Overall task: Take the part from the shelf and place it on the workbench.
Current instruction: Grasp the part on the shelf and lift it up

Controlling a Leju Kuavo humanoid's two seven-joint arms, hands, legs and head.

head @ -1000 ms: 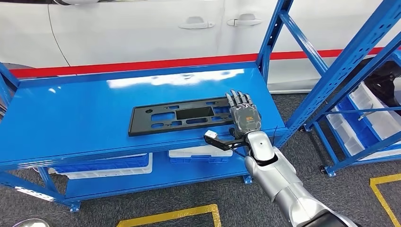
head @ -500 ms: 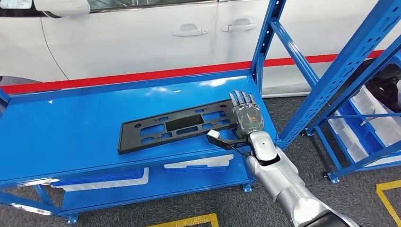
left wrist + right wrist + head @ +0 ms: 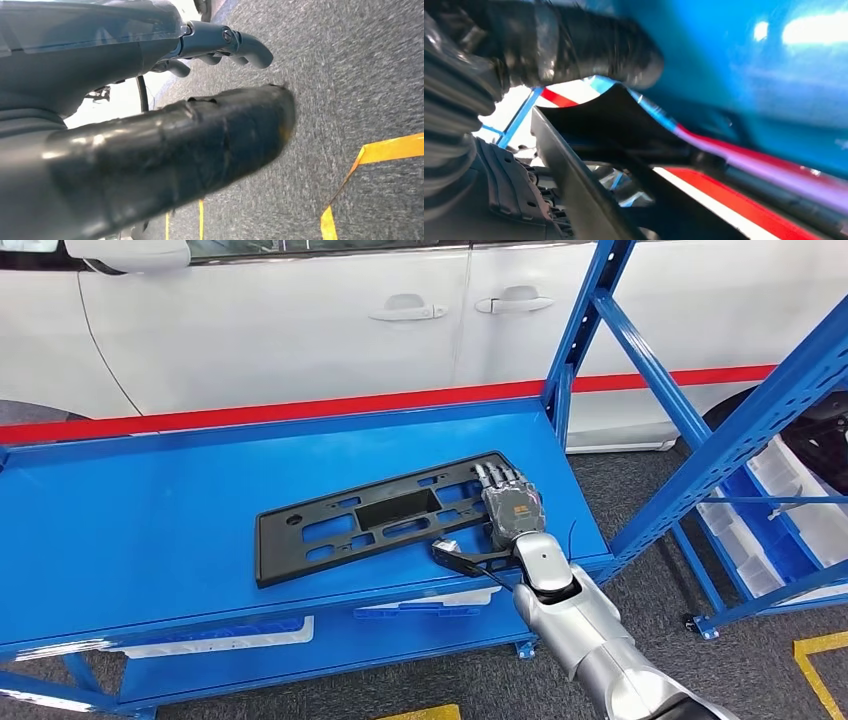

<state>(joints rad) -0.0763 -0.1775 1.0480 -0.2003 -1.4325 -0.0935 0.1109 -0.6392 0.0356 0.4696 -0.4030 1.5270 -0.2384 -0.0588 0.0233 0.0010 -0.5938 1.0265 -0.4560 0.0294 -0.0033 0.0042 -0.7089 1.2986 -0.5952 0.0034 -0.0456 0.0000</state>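
Flat black plastic slotted panel (image 3: 375, 520) lying on glossy blue metal shelf top (image 3: 150, 510), right hand (image 3: 508, 508) grasping its end (thumb underneath), left hand (image 3: 150, 125) open, holding nothing.

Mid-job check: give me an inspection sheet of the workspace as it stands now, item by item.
Surface: blue workbench, glossy top, reflections on it.
Job's things: black part, a flat perforated panel, lies at a slant on the workbench with its right end under the right hand.
Clutter: white bins on the lower tier.
Hands: right hand rests on the part's right end; grip cannot be judged. Left hand hangs over the grey floor, fingers open, holding nothing.
Cables: thin black cable by the right wrist.
Surroundings: white car with a red stripe behind; blue shelf with bins to the right; yellow floor tape.
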